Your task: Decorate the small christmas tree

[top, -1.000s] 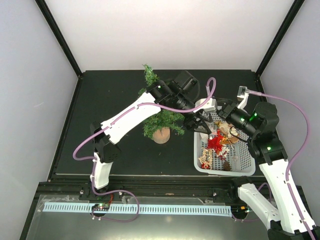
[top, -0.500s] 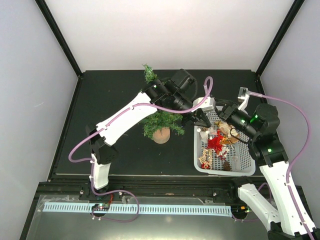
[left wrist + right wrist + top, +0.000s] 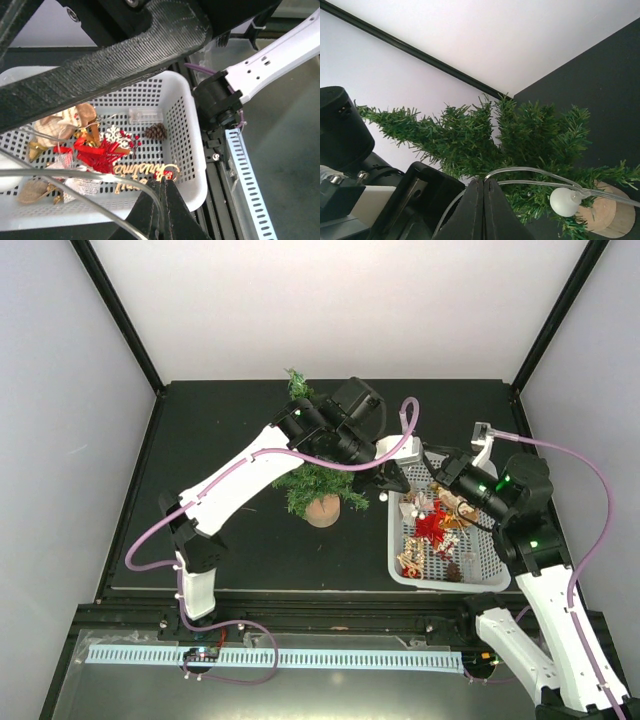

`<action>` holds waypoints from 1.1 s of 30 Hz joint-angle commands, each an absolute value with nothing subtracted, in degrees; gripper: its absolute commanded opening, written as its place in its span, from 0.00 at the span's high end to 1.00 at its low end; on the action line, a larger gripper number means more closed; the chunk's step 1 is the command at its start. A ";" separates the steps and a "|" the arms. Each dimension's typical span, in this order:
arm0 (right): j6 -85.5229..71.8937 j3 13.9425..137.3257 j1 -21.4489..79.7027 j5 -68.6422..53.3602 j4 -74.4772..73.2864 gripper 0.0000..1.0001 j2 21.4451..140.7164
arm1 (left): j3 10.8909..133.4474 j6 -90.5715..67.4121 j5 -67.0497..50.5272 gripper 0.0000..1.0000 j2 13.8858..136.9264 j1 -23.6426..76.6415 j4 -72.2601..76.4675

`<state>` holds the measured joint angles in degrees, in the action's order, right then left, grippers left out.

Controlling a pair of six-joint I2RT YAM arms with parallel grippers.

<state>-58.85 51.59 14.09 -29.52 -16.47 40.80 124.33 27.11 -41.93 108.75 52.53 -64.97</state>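
Observation:
The small christmas tree (image 3: pixel 318 480) stands on its round wooden base (image 3: pixel 322 510) left of a white basket (image 3: pixel 393 562). My left gripper (image 3: pixel 392 480) hangs between tree and basket, over the basket's left rim. In the left wrist view the left gripper (image 3: pixel 162 181) is shut on a clear light-string wire (image 3: pixel 75 175) above the basket (image 3: pixel 196 125). My right gripper (image 3: pixel 437 473) is over the basket's far end. In the right wrist view the right gripper (image 3: pixel 483 181) is shut on the same clear wire (image 3: pixel 540 172), which carries a white bulb (image 3: pixel 564 201) in front of the tree (image 3: pixel 520 135).
The basket holds a red star (image 3: pixel 97 152), gold "Christmas" lettering (image 3: pixel 145 172), a pinecone (image 3: pixel 155 131), a white snowflake (image 3: pixel 114 135) and other ornaments. The black mat (image 3: pixel 220 530) lies under the tree. A metal rail (image 3: pixel 270 658) runs along the near edge.
My left gripper has closed on the clear wire and drawn back up and left from the basket toward the tree. The right gripper has sunk slightly.

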 commanded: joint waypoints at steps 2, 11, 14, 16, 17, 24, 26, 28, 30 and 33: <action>-58.56 50.11 13.88 -30.42 -13.20 0.90 40.21 | 125.20 27.56 -36.51 0.98 107.92 52.82 -67.77; -53.08 50.03 13.89 -31.05 -18.13 0.54 39.00 | 131.85 28.11 -28.27 0.98 107.37 52.90 -69.72; -49.24 51.75 13.92 -30.47 -22.18 0.50 37.48 | 135.96 28.29 -26.69 0.99 106.99 52.91 -70.76; -46.29 52.83 13.85 -30.32 -23.85 0.47 35.50 | 138.64 28.61 -26.31 0.98 106.56 52.91 -71.72; -45.14 52.94 13.88 -30.59 -23.92 0.46 34.25 | 139.33 29.40 -26.97 0.98 106.08 52.91 -72.06; -36.22 56.70 13.89 -27.86 -33.47 0.42 30.48 | 140.49 29.10 -23.26 0.98 102.17 53.43 -68.67; -34.05 57.12 13.88 -25.13 -37.45 0.41 30.35 | 141.28 29.01 -22.59 0.98 101.01 53.43 -67.53; -32.41 56.44 13.89 -23.68 -39.99 0.40 29.86 | 142.30 29.19 -21.51 0.98 99.86 53.52 -66.42; -30.96 55.40 13.89 -23.17 -41.34 0.38 29.60 | 142.72 30.35 -20.41 0.98 98.68 53.61 -65.32; -29.39 53.34 13.89 -23.10 -42.91 0.36 29.51 | 142.65 32.49 -17.49 0.98 96.31 53.61 -62.48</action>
<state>-34.04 55.57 14.04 -25.15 -37.43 29.87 140.38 29.71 -22.13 99.98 53.12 -67.11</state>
